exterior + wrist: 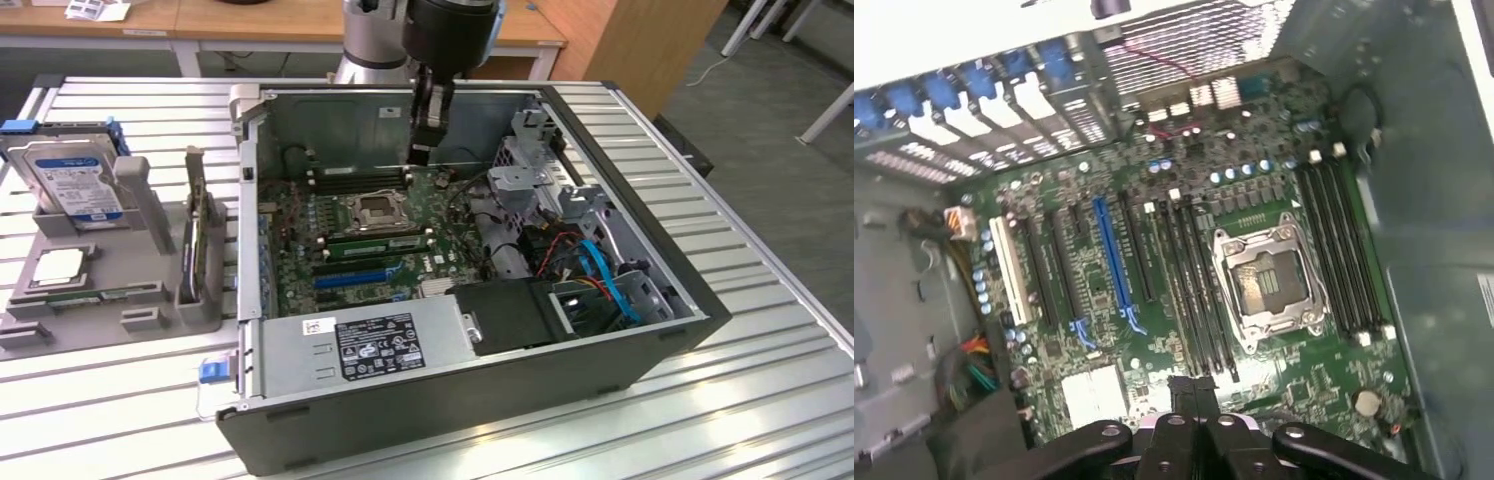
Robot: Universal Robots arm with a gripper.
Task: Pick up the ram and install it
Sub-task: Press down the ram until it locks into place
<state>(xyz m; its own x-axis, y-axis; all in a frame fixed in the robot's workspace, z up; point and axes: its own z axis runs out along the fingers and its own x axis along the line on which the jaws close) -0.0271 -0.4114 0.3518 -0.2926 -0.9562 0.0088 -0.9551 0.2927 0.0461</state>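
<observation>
The gripper (419, 152) hangs inside the open computer case (694, 310), fingers pressed together and holding nothing. The ram (379, 240) sits along a memory slot beside the CPU socket (376, 209). Risk: a partly seated stick could leave its end latches unlocked.

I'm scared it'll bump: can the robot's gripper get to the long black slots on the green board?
Probably yes. The grey computer case lies open, and the gripper hangs above the green board, near the long black slots beside the square silver socket, with nothing between.
</observation>
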